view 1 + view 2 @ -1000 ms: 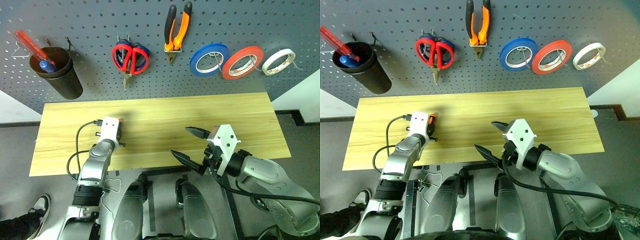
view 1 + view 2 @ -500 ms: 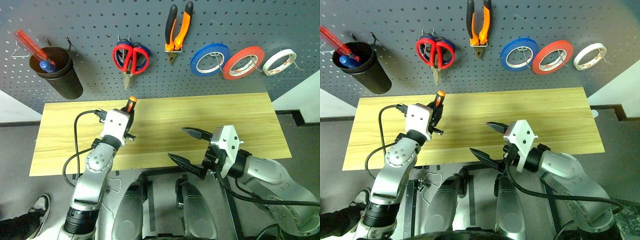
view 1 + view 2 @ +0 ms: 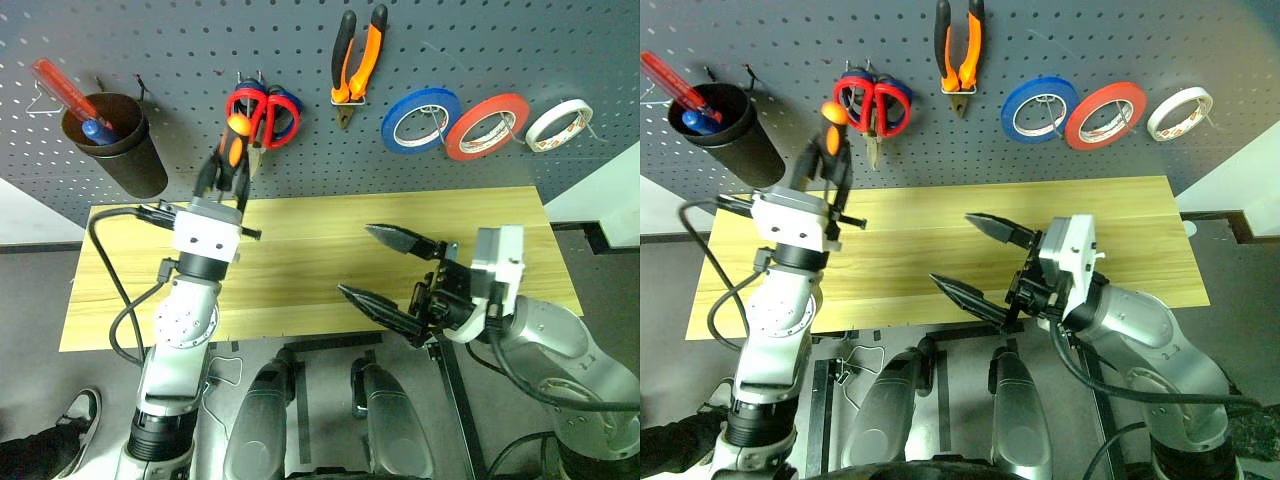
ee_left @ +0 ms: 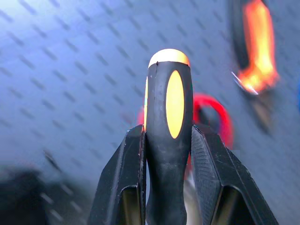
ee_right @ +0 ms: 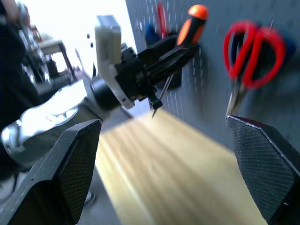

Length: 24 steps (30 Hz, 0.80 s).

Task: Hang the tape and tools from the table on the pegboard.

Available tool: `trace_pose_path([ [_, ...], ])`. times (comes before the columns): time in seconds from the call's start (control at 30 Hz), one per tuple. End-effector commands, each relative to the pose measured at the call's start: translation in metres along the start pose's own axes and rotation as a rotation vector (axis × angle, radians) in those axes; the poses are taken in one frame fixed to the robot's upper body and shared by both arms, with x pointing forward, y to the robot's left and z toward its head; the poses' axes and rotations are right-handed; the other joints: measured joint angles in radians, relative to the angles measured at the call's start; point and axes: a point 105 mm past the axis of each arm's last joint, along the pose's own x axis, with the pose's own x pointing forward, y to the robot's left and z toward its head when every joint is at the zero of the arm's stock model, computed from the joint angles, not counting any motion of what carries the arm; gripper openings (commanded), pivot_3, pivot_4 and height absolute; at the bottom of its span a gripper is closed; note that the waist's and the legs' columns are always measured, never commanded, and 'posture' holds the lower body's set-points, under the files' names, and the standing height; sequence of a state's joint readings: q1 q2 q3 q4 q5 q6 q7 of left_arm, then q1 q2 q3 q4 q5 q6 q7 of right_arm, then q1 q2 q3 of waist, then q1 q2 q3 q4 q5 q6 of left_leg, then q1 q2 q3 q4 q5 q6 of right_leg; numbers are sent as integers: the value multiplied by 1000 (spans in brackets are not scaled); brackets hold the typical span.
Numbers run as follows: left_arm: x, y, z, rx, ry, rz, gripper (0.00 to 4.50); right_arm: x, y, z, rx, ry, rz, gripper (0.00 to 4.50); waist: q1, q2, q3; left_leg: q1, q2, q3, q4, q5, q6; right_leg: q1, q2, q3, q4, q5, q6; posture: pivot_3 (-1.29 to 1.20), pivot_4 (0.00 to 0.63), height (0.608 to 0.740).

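Your left gripper (image 3: 226, 172) is clamped on the small black-and-orange-handled screwdriver (image 3: 233, 143), raised before the dark grey perforated pegboard (image 3: 180, 40) just left of the red-handled scissors (image 3: 262, 115). It's light, stiff, probably slippery; grip mid-handle. Your right gripper (image 3: 385, 268) is spread wide, empty

black-and-orange screwdriver (image 4: 168, 140), red scissors (image 3: 258, 113)

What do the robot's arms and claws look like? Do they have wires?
Both arms are shiny silver-grey metal with black joints. Each claw has two pointy black textured fingers on a white block. Black cables loop beside the arms.
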<state>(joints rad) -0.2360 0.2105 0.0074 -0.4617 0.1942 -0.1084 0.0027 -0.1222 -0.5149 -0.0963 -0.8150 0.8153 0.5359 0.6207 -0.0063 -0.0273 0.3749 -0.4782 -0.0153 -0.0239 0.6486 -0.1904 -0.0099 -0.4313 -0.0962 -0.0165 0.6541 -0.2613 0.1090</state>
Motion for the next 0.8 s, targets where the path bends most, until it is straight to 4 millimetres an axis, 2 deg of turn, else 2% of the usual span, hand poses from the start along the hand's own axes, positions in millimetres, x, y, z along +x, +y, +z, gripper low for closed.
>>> trace_pose_path([
  [0.03,12,11,13,20,-95,62,958,0,1,9,-10,-41,7,4500,0,0,-1,0,0,0,0,0,0,0,0,0,0,0,0,9,305,714],
  [0.13,24,16,30,21,-187,85,958,0,-2,6,-10,-29,6,4500,0,-1,-1,0,-1,0,1,0,0,0,1,0,2,0,0,15,298,714],
  [0.4,46,28,60,18,-326,133,958,2,-6,5,-22,-28,15,4500,-4,-2,-8,1,-2,0,2,2,0,0,1,0,6,0,1,13,289,714],
  [0.5,57,38,77,57,-427,159,958,2,-7,6,-29,-27,21,4500,-3,-2,-8,2,-2,-1,3,4,-1,0,1,0,9,0,0,11,289,714],
  [0.63,67,54,79,113,-454,203,958,1,-7,6,-31,-21,22,4500,-3,-2,-14,2,-4,-1,3,6,0,0,0,0,11,1,1,13,286,714],
  [0.8,76,70,62,219,-437,256,958,1,-6,5,-27,-15,25,4500,-4,-3,-17,3,-4,-1,3,7,0,0,0,0,12,1,1,6,293,714],
])
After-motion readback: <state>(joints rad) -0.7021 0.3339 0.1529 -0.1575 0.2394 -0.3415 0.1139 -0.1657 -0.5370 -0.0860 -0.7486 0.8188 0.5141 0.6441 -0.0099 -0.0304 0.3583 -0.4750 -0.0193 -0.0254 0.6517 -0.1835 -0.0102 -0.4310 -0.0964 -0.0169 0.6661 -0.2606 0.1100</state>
